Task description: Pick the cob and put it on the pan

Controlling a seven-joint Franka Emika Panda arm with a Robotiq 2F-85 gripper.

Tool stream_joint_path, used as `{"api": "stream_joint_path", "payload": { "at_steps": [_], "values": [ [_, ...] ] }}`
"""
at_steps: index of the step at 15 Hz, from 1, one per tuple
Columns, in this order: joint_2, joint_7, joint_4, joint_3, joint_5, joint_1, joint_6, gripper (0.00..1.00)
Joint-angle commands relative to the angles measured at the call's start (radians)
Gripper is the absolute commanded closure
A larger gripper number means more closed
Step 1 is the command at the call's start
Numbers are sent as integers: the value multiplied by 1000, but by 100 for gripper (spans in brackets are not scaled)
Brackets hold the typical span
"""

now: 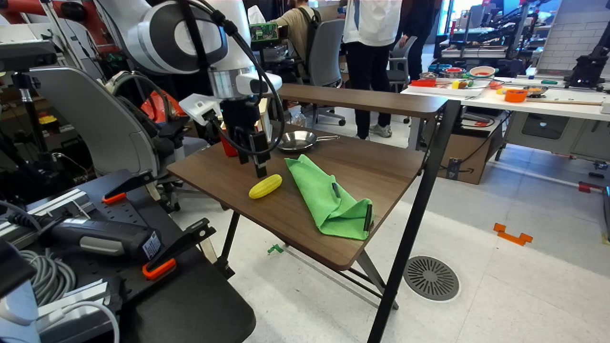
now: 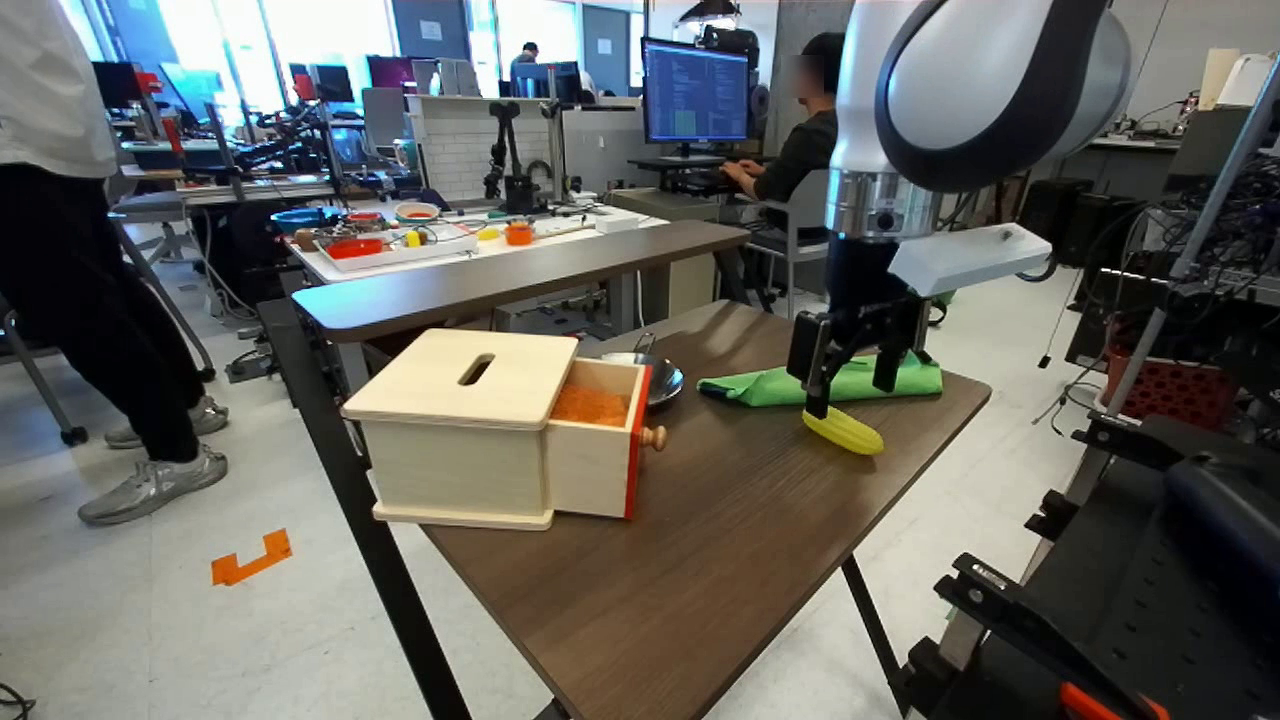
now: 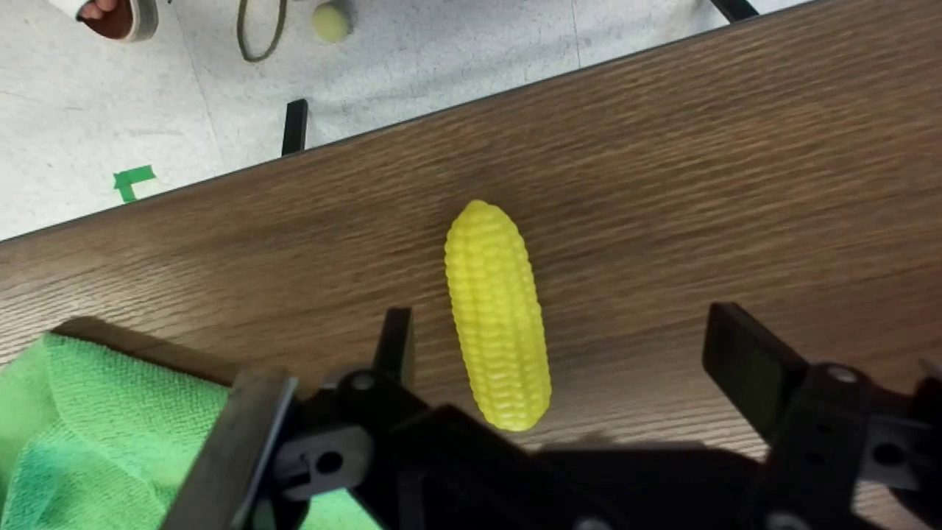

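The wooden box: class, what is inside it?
In an exterior view, the wooden box has its drawer partly open, with something orange inside. Whatever lies deeper is covered by the box and cannot be seen.

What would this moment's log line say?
yellow oblong corn cob: on brown wooden table, ungrasped | black two-fingered gripper: open above cob | round silver metal pan: no cob

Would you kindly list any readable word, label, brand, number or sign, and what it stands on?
No word or number is legible.
Arrow mark: on cardboard box.
Text on monitor: too small.
Label on black tool: too small.
Strip on clamp: too small.
Background sheets: too blurred.
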Motion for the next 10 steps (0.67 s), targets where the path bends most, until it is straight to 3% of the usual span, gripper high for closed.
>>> {"api": "stream_joint_path", "payload": {
  "at_steps": [1,7,8,10],
  "values": [
    [68,-15,53,-17,11,5,31,0],
    [120,-13,90,-23,16,8,41,1],
    [126,-12,96,-26,14,10,43,17],
    [137,-11,106,-28,14,10,42,32]
  ]
}}
